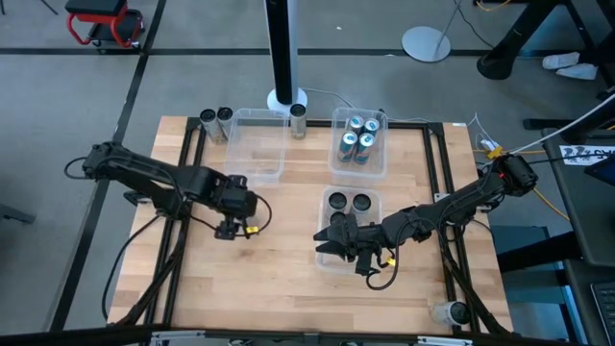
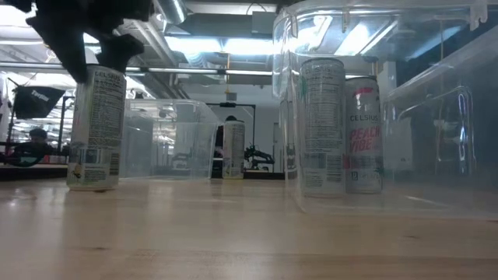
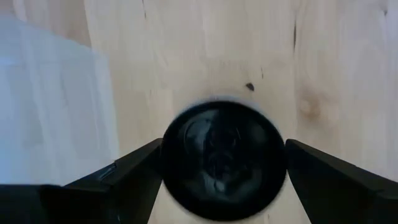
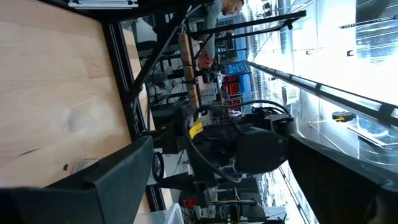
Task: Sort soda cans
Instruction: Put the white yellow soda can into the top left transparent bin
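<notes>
My left pincer [image 3: 217, 186] straddles the black-topped can [image 3: 219, 158] that stands alone on the bare worktop [image 1: 269, 279]. Seen from my left wrist, the fingers [image 3: 124, 180] sit on either side of the can's dark lid, spread about as wide as the can. I cannot tell whether they press on it or just frame it, and the level view shows the can resting on the wood.

My right pincer [image 1: 332, 240] is wide apart and holds nothing. It hangs over the near bin [image 1: 325, 261], the one with two black-topped cans [image 1: 349, 203] at its far end.

I take this as the pickup step for one more dark can. Next I would need to firm the grip, lift straight up, and carry the can across to the near bin, where my right arm is in the way.

Other cans, placed from the near bin: four blue-and-silver cans [image 1: 356, 136] in the bin beyond it, one can [image 1: 298, 119] at the empty bin's [image 1: 274, 163] far corner, and two more [image 1: 216, 123] further left.

In the level view, one binned can [image 2: 364, 132] reads "CELSIUS" and "PEACH VIBE". The can under my left pincer reads "CELSIUS" above fine print I cannot make out.
</notes>
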